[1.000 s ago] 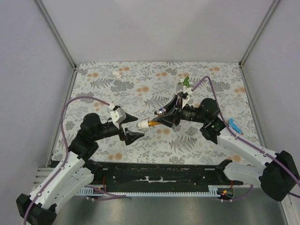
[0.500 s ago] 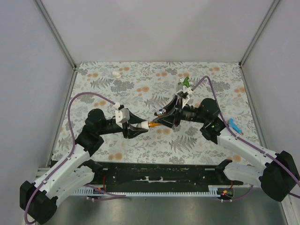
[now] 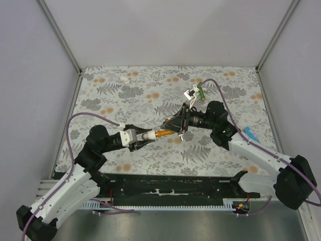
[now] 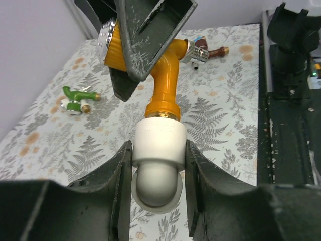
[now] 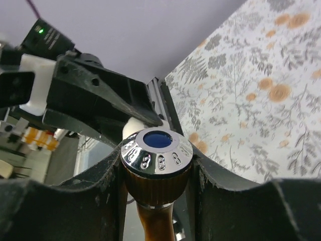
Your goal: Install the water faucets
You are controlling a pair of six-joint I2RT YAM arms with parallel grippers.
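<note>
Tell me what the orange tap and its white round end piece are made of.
The orange tap-shaped faucet looks like glossy plastic: smooth, even colour. Its silver knob shines like chrome, perhaps plated plastic. The white rounded fitting seems matte plastic, dull and uniform.

Robotics lab test cell, by every sign. Plain pale panels (image 3: 165,30) closing in beyond and to either side of the left pincer (image 3: 142,138) and right pincer (image 3: 173,125), joined by bare metal posts (image 3: 60,35). Beneath both pincers, a floral printed sheet (image 3: 130,100) laid as a work surface. Nearer than the pincers, a black mounting rail (image 3: 170,187), then a grey metal bench edge (image 3: 200,226). Purple cables (image 3: 93,115) looping loose behind the left pincer. Past the right pincer, a green status light (image 5: 40,30) glowing on dark hardware.
</note>
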